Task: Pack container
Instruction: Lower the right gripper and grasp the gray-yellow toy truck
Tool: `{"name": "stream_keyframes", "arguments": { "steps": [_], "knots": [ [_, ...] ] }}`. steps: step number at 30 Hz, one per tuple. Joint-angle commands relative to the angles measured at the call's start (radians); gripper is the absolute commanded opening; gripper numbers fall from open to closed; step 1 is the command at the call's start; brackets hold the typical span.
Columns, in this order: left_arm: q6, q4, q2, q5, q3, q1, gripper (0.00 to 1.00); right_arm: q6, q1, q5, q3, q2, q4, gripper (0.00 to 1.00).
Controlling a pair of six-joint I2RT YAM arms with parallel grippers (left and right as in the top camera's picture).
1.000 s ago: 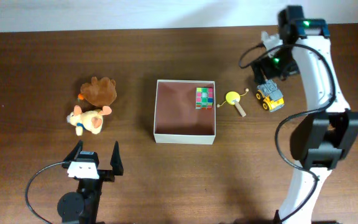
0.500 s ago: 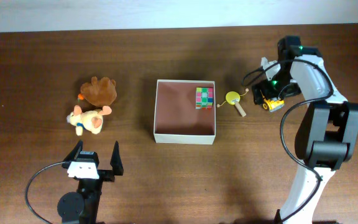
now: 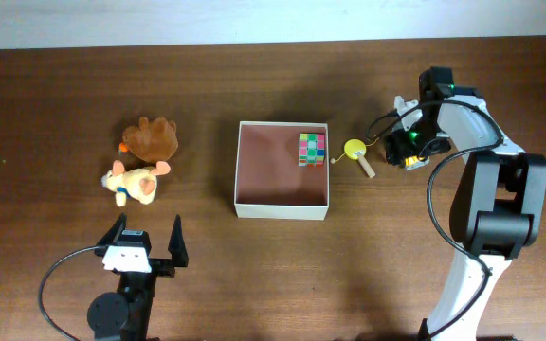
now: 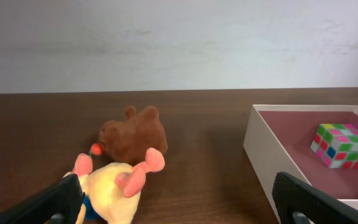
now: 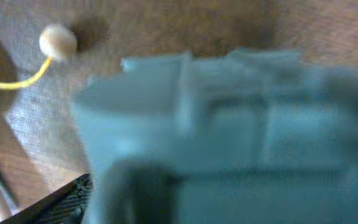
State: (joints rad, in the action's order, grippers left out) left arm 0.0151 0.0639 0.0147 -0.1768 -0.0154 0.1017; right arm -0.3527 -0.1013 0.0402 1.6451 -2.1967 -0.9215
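Note:
The container [image 3: 237, 163], a square white-walled box with a pinkish-brown inside, stands mid-table and holds a multicoloured cube [image 3: 312, 148] in its far right corner. My right gripper [image 3: 408, 149] is down over the yellow and grey toy truck [image 3: 412, 161] to the right of the box. The truck [image 5: 229, 124] fills the right wrist view, blurred, with one finger showing at its lower left; the jaws look open around it. My left gripper [image 3: 148, 242] is open and empty near the front edge, facing the plush toys and the container [image 4: 263, 149].
A brown plush [image 3: 154, 138] and a yellow plush [image 3: 133, 181] lie left of the box. A yellow rattle drum [image 3: 354, 149] with a wooden handle lies between the box and the truck. Its bead [image 5: 58, 41] shows in the right wrist view.
My right gripper has come forward from the far edge and lowered onto the toy truck, now mostly covering it. The left arm and the other things have not moved.

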Motion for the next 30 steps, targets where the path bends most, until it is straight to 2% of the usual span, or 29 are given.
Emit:
{"name": "stream_keyframes", "arguments": {
  "steps": [1,6,10,12,23,30],
  "knots": [
    [-0.009,0.0,-0.01,-0.011,0.006,0.006,0.99,-0.006,0.003,-0.004,-0.007,-0.005,0.015,0.84],
    [-0.009,0.0,-0.01,-0.011,0.006,0.006,0.99,0.002,0.003,-0.007,-0.007,-0.005,0.026,0.77],
    [-0.009,0.0,-0.01,-0.011,0.006,0.006,0.99,0.023,0.003,-0.006,-0.007,-0.005,0.024,0.65],
    [-0.009,0.0,-0.01,-0.011,0.006,0.006,0.99,0.033,0.003,-0.006,-0.007,-0.005,0.021,0.62],
    [-0.009,0.0,-0.01,-0.011,0.006,0.006,0.99,0.17,0.003,0.013,0.027,-0.003,-0.044,0.6],
    [-0.009,0.0,-0.01,-0.011,0.006,0.006,0.99,0.179,0.003,0.12,0.219,0.03,-0.219,0.6]
  ]
}}
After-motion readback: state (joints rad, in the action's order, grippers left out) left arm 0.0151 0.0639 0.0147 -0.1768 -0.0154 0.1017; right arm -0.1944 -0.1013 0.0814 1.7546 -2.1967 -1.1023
